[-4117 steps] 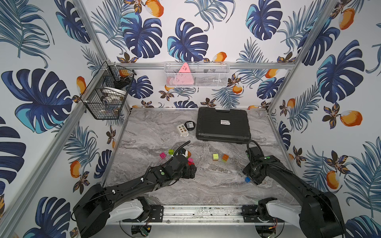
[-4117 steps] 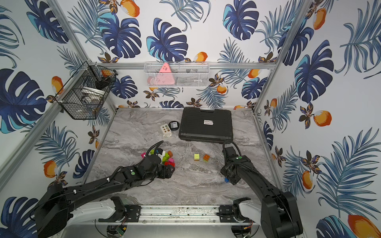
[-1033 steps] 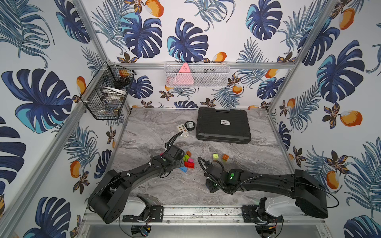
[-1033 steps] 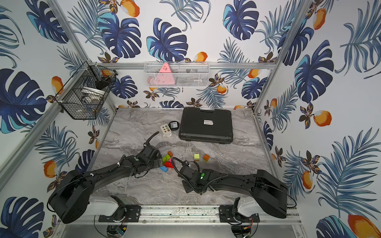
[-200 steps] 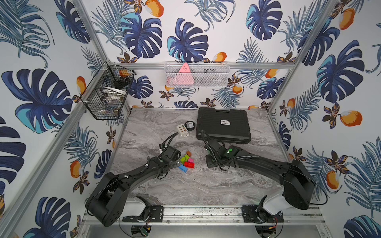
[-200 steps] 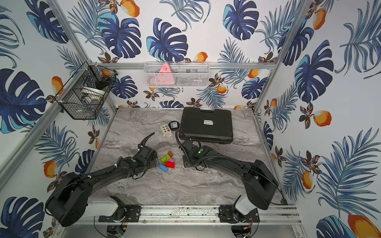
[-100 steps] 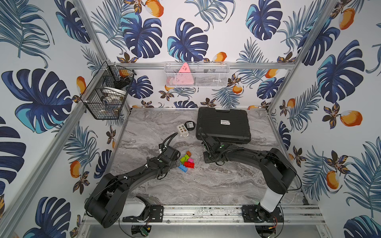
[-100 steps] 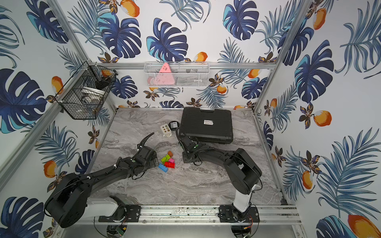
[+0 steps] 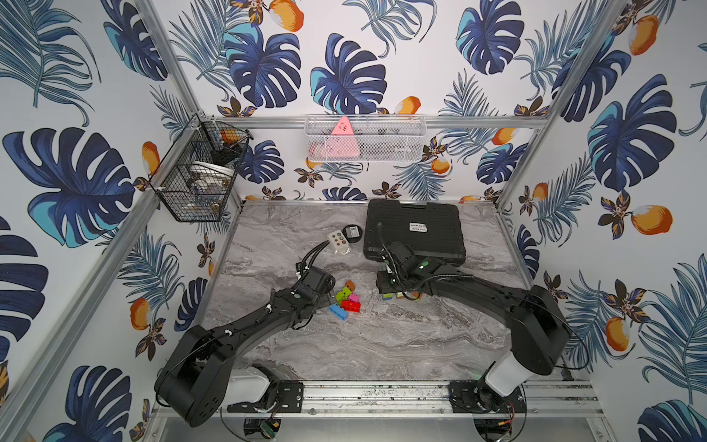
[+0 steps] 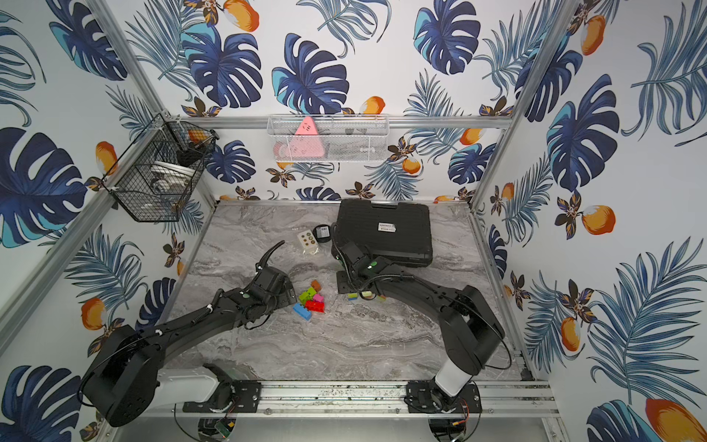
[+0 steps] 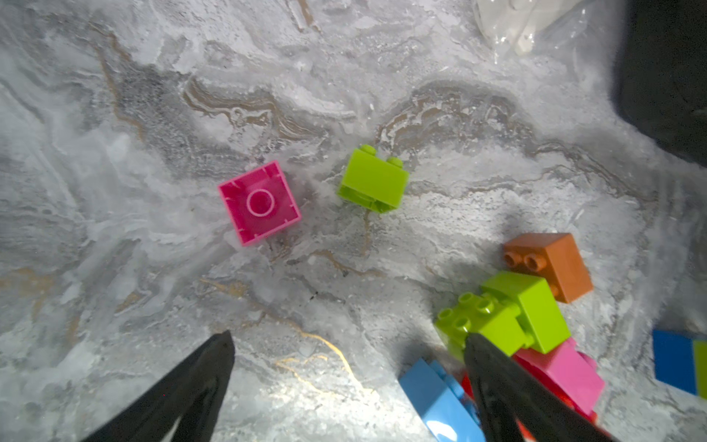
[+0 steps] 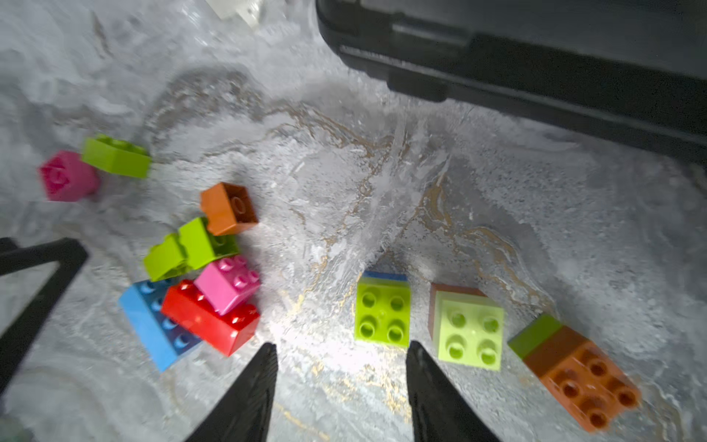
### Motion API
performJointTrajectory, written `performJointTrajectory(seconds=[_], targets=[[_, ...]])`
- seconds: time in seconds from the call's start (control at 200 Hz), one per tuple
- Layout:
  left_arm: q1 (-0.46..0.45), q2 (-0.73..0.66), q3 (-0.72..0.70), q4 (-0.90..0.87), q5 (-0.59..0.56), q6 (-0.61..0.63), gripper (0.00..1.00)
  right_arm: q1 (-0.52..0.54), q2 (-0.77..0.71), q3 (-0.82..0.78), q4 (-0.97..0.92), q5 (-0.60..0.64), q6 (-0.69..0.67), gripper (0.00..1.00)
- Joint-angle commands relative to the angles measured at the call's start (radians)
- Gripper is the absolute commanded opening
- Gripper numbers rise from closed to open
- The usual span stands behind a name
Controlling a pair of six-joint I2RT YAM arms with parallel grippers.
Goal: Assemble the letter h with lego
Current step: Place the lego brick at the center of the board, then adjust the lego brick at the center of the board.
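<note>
Lego is found in two groups in both top views: a loose cluster [image 9: 346, 300] near the middle of the desk [image 9: 382, 344], somewhat toward its left edge, and a row of three small stacks [image 10: 366, 294] just in front of the black case [image 10: 382, 229] that lies along the back edge. One arm is stretched out to each group. In the left wrist view the left gripper [image 11: 348, 340] is spread wide and nothing is held; one finger is seen just beside a lime pair [image 11: 505, 313]. In the right wrist view the right gripper [image 12: 342, 348] is parted part way and empty, whereas a second earlier it was nearly shut. A lime-on-blue stack [image 12: 382, 312] stands free just beyond its tips. That stack is judged to have been released just now, so three pieces are ready, but no h has been formed yet.
</note>
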Motion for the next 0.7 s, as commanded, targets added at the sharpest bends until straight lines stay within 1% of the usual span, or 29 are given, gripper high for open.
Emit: performJointTrajectory(seconds=[0.0, 0.055, 0.085, 0.13, 0.165, 0.29, 0.43, 0.58, 0.695], targets=[[-0.009, 0.016, 0.015, -0.010, 0.087, -0.013, 0.94, 0.000, -0.093, -0.031, -0.013, -0.026, -0.008, 0.57], [-0.026, 0.027, 0.022, -0.005, 0.123, -0.018, 0.89, -0.001, -0.150, -0.093, 0.005, -0.037, -0.010, 0.57], [-0.040, 0.032, 0.027, -0.007, 0.136, -0.018, 0.84, 0.000, -0.182, -0.114, 0.014, -0.042, -0.010, 0.57], [-0.066, 0.041, 0.041, -0.018, 0.137, -0.025, 0.79, 0.000, -0.222, -0.150, 0.028, -0.042, -0.011, 0.57], [-0.089, 0.048, 0.053, -0.029, 0.131, -0.033, 0.77, 0.001, -0.250, -0.173, 0.038, -0.041, -0.011, 0.57], [-0.150, 0.080, 0.085, -0.068, 0.084, -0.057, 0.75, 0.000, -0.302, -0.229, 0.039, -0.033, -0.018, 0.57], [-0.173, 0.099, 0.091, -0.082, 0.045, -0.096, 0.73, 0.000, -0.306, -0.241, 0.020, -0.039, -0.019, 0.57], [-0.173, 0.119, 0.064, -0.046, 0.061, -0.129, 0.70, 0.000, -0.303, -0.241, 0.020, -0.048, -0.024, 0.57], [-0.173, 0.168, 0.061, -0.021, 0.090, -0.142, 0.68, -0.001, -0.300, -0.237, 0.022, -0.051, -0.025, 0.57]])
